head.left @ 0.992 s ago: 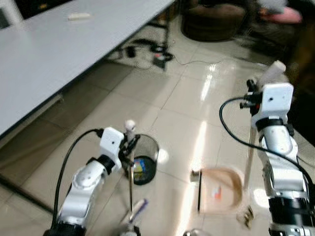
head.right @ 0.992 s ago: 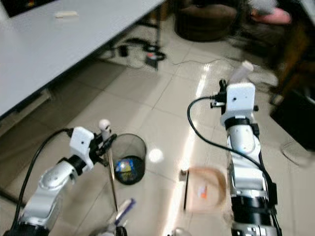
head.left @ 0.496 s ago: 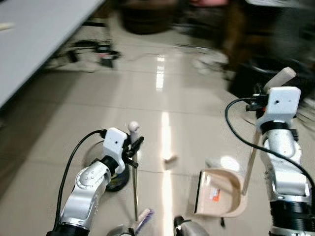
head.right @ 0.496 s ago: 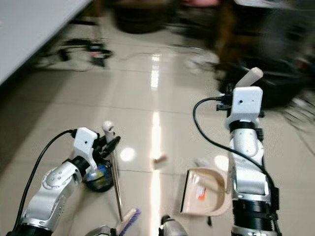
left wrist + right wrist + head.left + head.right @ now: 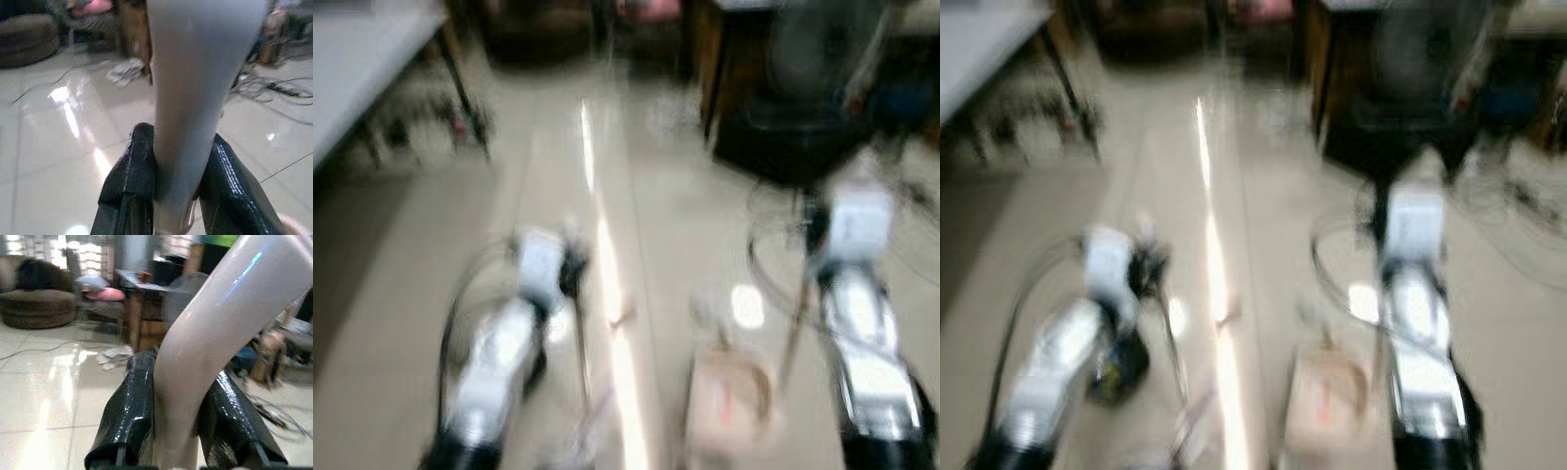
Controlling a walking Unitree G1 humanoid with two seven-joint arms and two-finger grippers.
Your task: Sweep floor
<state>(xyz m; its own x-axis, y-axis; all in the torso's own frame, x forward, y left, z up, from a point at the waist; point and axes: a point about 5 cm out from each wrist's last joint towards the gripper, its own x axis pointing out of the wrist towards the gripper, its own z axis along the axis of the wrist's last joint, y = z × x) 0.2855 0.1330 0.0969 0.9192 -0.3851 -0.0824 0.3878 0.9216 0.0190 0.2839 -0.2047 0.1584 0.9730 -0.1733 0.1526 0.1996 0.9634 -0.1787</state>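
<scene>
The head views are blurred by motion. My left gripper [image 5: 570, 269] is shut on the thin broom handle [image 5: 579, 333], which runs down to the floor; the pale handle [image 5: 195, 73] sits between the black fingers [image 5: 132, 166]. My right gripper [image 5: 178, 382] is shut on the curved beige dustpan handle [image 5: 210, 333]. The beige dustpan [image 5: 729, 392] rests on the tiles beside my right arm. A small scrap [image 5: 625, 315] lies on the floor between the two arms.
A dark waste bin [image 5: 1121, 364] stands by my left arm. A grey table [image 5: 362, 59] is at the far left. Dark furniture and a fan [image 5: 803, 108] stand ahead on the right. A round ottoman [image 5: 34, 308] and cables [image 5: 279, 90] lie further off.
The whole picture has swung, so the camera turned right: the table slid off to the left and dark furniture came in ahead. Both grippers keep their holds.
</scene>
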